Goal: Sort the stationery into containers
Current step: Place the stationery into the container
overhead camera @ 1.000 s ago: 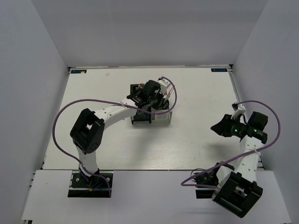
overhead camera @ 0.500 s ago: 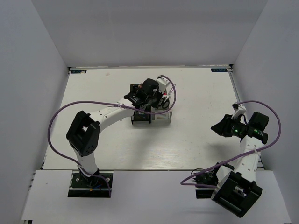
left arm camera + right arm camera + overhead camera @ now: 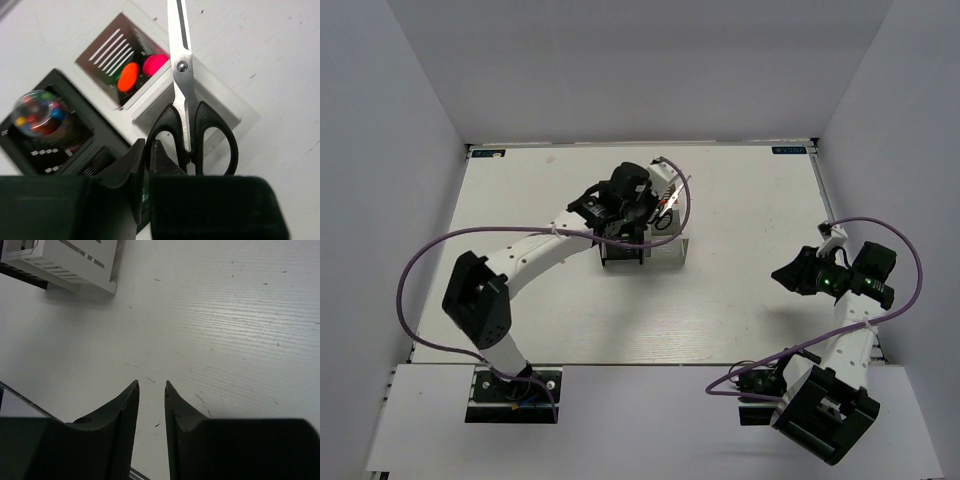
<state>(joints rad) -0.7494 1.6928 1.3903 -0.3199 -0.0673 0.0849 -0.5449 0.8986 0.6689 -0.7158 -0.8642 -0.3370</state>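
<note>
Left arm point(image 3: 535, 250): reaches far forward from its base, elbow out to the left, wrist over the two organisers mid-table. Left gripper point(image 3: 148, 145): fingers pinched almost together on the left handle loop of the scissors point(image 3: 186, 115). The blades are closed and point away from the wrist. The scissors hang over the white organiser point(image 3: 152, 102), across the compartment next to the one with the markers; can't tell if they touch its rim.

Right arm point(image 3: 845, 340): folded up near the right edge, wrist pointing left, well apart from the organisers. Right gripper point(image 3: 151, 385): fingers a narrow gap apart with nothing between them, hovering over bare table.

Counts:
- 2 organisers, side by side and touching: the white one and the black organiser point(image 3: 102, 132).
- 1 pair of scissors, black handles, steel blades.
- 3 markers point(image 3: 129, 76) upright in one white compartment. Orange and pink ends show clearly; the green is only a sliver beside the orange.
- 1 clear tube point(image 3: 37, 111) upright in a black compartment, with coloured bits inside.
- The second black compartment is too dark to read.

Surface: the table point(image 3: 740, 200) is white with faint grain lines and small dark specks. The right wrist view shows a corner of the white organiser at top left. Plain white walls point(image 3: 640, 70) close in the left, right and far sides. A purple cable point(image 3: 430, 260) loops along each arm.
</note>
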